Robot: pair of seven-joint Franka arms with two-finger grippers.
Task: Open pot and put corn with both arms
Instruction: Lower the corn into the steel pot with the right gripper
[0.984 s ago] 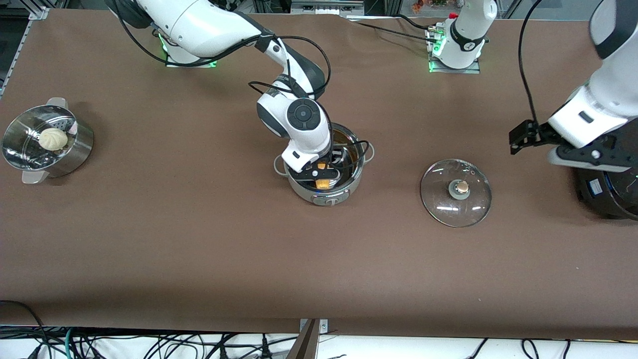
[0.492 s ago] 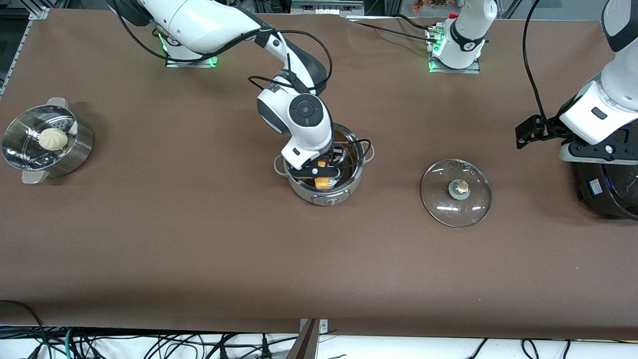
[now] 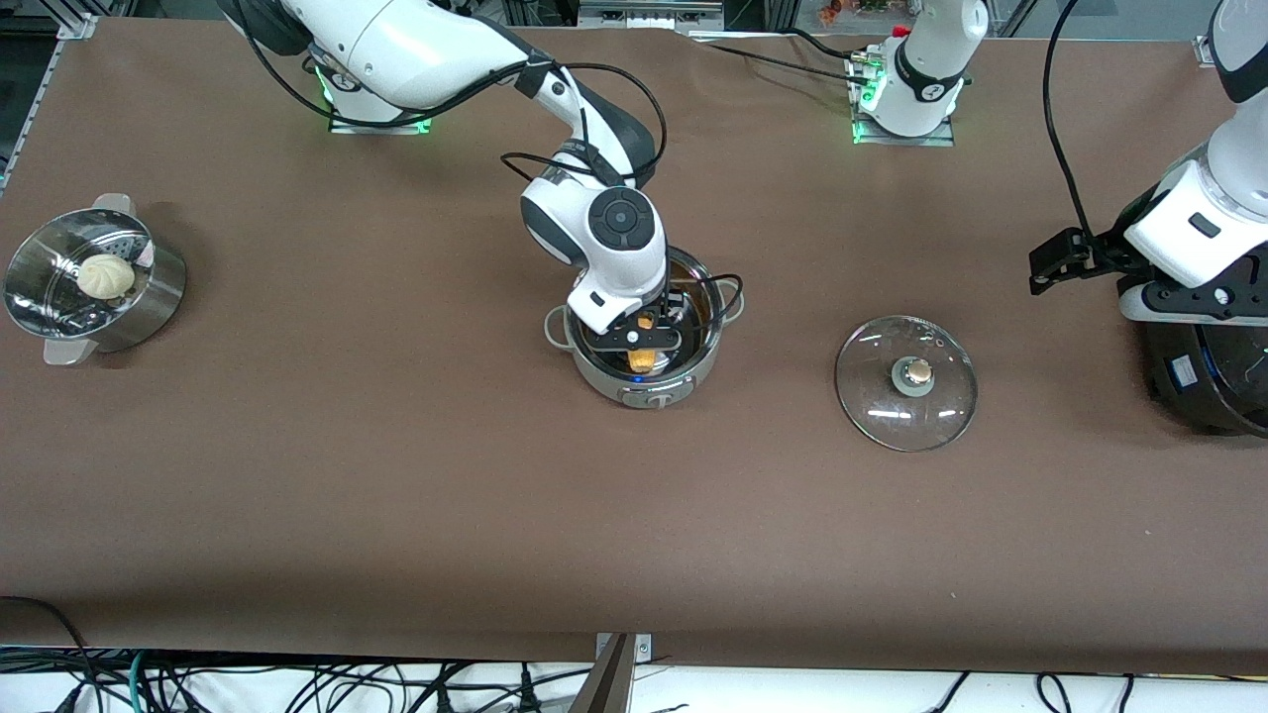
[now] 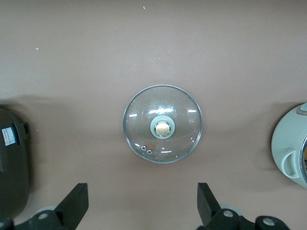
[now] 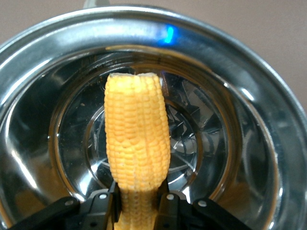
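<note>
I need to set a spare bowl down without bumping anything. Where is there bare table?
Bare patches: between the steamer pot and the pot, and all along the table's camera-side edge. Crowded: the pot, where the right gripper holds the corn; around the lid, beneath the left gripper.

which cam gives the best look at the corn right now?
Right wrist view: the corn is mid-frame, kernels plain, gripped at one end by the right gripper over the open pot. Front view shows only small orange bits of it under the gripper. Left wrist view shows no corn, just the glass lid on the table.
</note>
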